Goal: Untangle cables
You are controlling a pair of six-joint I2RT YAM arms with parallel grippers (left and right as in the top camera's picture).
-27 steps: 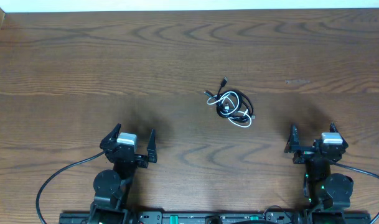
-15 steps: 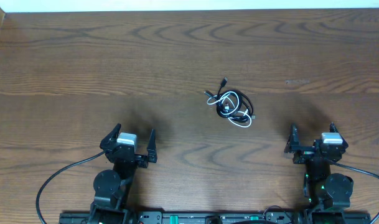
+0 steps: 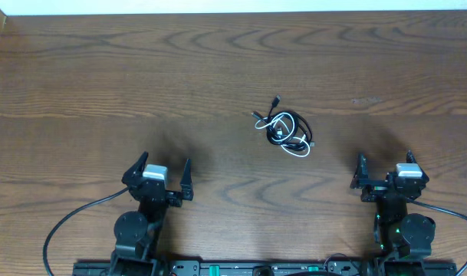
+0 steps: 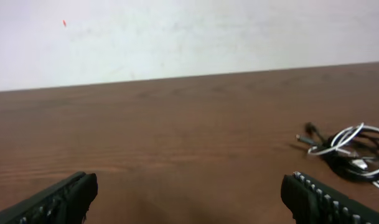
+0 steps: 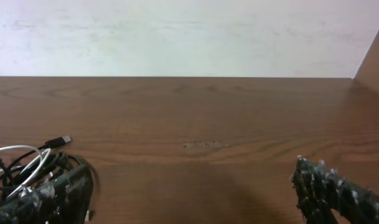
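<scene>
1. The table (image 3: 103, 77) fills the overhead view: dark brown wood with broad, wavy grain and a dull sheen.
2. A pale, matt wall (image 4: 177, 37) rises behind the table's far edge. In the right wrist view a brown upright panel (image 5: 376, 50) closes off the right side.
3. The left gripper (image 3: 162, 167) sits at the near left of the table with its jaws spread wide and nothing between them. Its dark ribbed fingers (image 4: 323, 200) frame bare wood in the left wrist view.
4. The right gripper (image 3: 385, 162) sits at the near right, also wide open and empty-handed, with rough black fingers (image 5: 338, 193).
5. The cables (image 3: 288, 130) lie right of the table's centre, well apart from both grippers and nearer the right one. They form a small knotted bundle of thin black and white cord, looped over each other. Its long axis runs diagonally, from far-left to near-right.
6. A black plug (image 3: 276, 100) sticks out toward the far edge. A pale-tipped plug (image 3: 256, 116) points out to the left. A white loop (image 3: 298, 150) marks the near-right end.
</scene>
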